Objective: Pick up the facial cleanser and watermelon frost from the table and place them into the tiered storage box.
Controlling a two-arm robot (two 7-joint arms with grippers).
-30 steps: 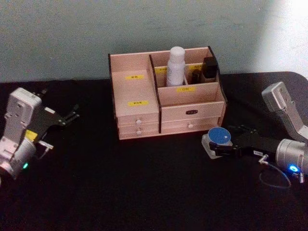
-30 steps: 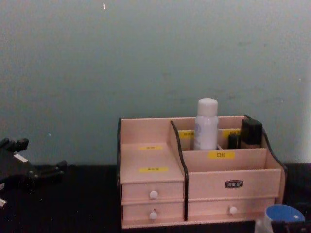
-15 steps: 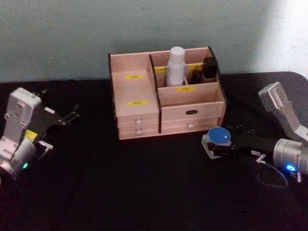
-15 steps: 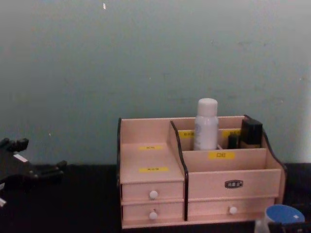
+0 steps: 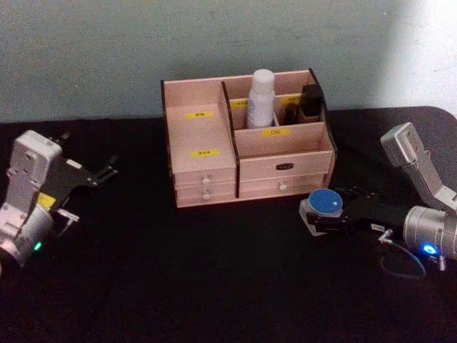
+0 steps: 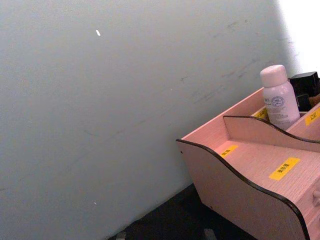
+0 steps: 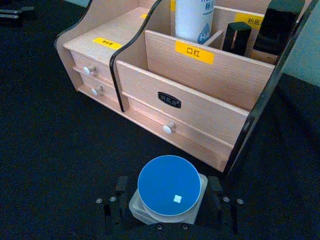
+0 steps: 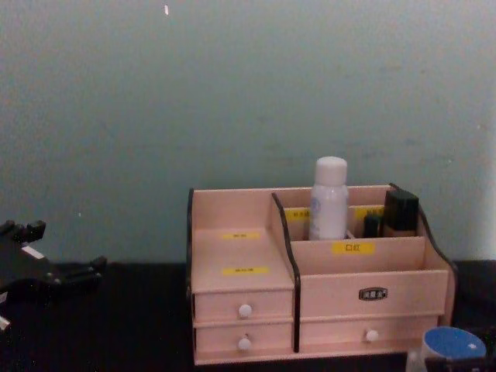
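Black table (image 5: 214, 286), teal wall. Over the last second the watermelon frost (image 5: 325, 202) barely shifted and the right arm only settled, so I'd judge it not yet gripped or lifted. It sits at 4 o'clock off the tiered storage box (image 5: 285, 166). Right gripper (image 7: 169, 197) is open around its clear base. Facial cleanser (image 5: 261, 96) already stands in a rear compartment. Left gripper (image 5: 107, 166) parked at 9 o'clock, jaws apart, empty.

1. Tiered storage box (image 5: 300, 166): pinkish wood, dark edges, yellow labels, white-knobbed drawers; standing toward the back of the black counter (image 5: 178, 271).
2. Facial cleanser (image 5: 261, 98): white bottle, standing upright in a rear compartment of the box.
3. Watermelon frost (image 5: 325, 203): small clear jar with a blue lid, sitting upright, between the open jaws of the right end effector (image 5: 323, 214), near the box's right front corner.
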